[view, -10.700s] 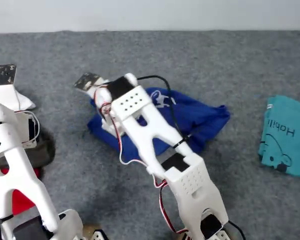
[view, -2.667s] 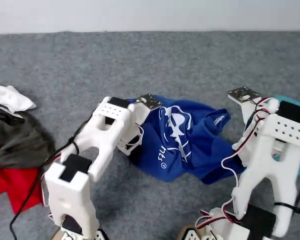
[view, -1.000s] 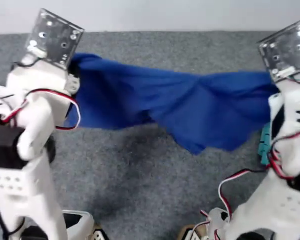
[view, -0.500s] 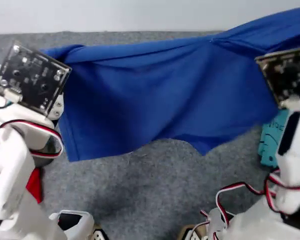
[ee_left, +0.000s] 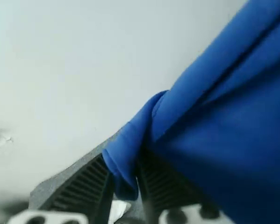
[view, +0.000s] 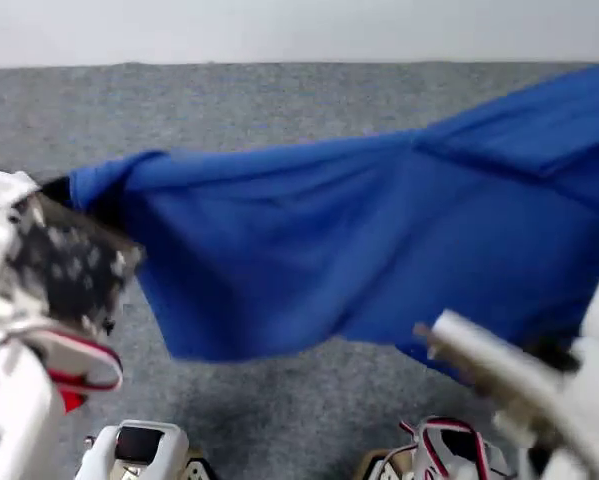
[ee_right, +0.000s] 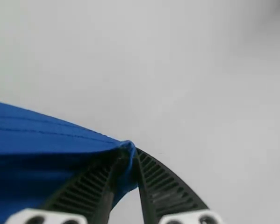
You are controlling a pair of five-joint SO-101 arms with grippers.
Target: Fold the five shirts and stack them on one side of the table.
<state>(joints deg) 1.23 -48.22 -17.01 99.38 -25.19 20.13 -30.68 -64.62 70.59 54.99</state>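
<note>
- A grey table point(view: 279, 100) is overhung by the blue shirt point(view: 359, 260), which is spread from 9 to 3 o'clock.
- Its edges are clamped by the left gripper point(ee_left: 125, 184) and the right gripper point(ee_right: 126, 170).

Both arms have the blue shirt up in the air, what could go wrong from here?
The left pincer and right pincer each pinch only a small bunched edge of the blue fabric shirt, so a corner may slip free. The shirt sags in the middle, so it might land creased on the grey carpeted table.
</note>
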